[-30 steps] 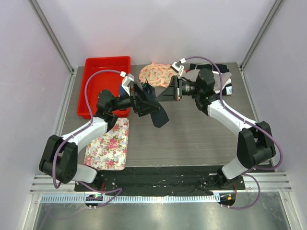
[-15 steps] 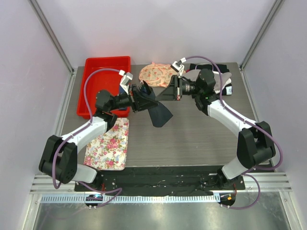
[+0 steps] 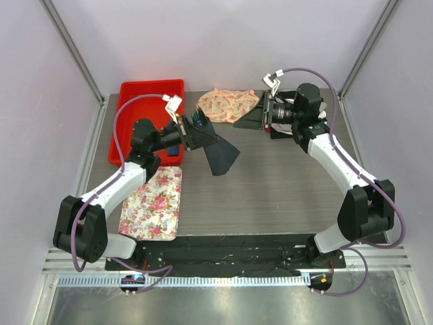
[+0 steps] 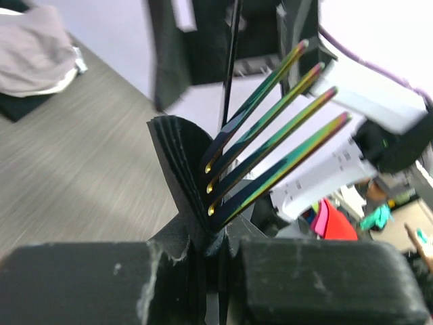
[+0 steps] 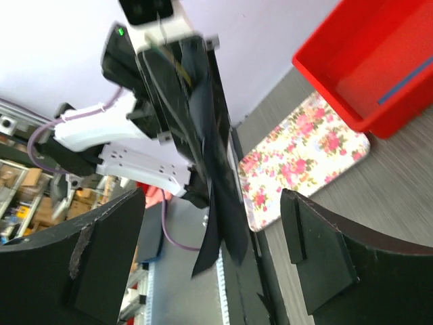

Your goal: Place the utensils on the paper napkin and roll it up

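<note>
left hand (image 3: 191, 133) pinching fork (image 4: 270, 142) plus paper napkin (image 3: 220, 156) aloft | right hand (image 3: 245, 118) spread, empty | nothing laid flat or rolled yet

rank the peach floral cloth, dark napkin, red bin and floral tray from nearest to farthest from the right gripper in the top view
From the right gripper:
1. peach floral cloth, right beside it at the back of the table.
2. dark napkin, mid-table, held by the left gripper.
3. red bin, back left.
4. floral tray, front left.
</note>
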You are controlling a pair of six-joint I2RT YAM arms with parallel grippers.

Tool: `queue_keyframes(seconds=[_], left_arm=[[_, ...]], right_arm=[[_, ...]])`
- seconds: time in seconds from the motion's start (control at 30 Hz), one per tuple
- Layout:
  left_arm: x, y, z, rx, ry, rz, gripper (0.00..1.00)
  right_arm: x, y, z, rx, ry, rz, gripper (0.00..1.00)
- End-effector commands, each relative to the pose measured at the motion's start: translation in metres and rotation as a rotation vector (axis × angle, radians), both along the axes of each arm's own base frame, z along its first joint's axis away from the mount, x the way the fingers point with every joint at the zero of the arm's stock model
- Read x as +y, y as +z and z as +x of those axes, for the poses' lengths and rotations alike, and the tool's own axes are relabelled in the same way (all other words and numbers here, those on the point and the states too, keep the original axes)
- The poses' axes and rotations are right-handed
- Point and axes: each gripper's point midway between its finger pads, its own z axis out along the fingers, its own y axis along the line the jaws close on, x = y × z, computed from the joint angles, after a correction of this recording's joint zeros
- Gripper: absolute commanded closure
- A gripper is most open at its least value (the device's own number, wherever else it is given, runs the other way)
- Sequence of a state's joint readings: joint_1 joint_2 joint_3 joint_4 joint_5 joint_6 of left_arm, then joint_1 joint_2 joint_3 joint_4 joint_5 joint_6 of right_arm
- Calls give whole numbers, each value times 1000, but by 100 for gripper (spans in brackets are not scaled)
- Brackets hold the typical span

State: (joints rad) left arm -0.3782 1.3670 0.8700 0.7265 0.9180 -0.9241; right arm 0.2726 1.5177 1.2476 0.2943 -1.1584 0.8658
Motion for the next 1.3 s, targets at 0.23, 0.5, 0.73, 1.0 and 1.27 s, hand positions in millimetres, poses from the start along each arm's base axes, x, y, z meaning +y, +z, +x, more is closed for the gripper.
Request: queue_keyframes(seconds=[0.23,0.5,0.73,1.0,1.27], left_arm=[[16,40,5,33,90,-18,100],[19,47,-2,18,92,-35,100],[20,51,-9,5,84,-57,100],[21,62,-32,0,-3,-113,100],[17,72,-40,-31,-38,-149,100]], right_arm=[[-11,-13,-30,-156,-39,-219,15],[2,-31,-41,-176,-13,-295,28],[3,-21,-48,-204,15,-267,99],[3,-38,-41,-205,2,-286,99],[31,-56,-62,-141,86,-216,99]])
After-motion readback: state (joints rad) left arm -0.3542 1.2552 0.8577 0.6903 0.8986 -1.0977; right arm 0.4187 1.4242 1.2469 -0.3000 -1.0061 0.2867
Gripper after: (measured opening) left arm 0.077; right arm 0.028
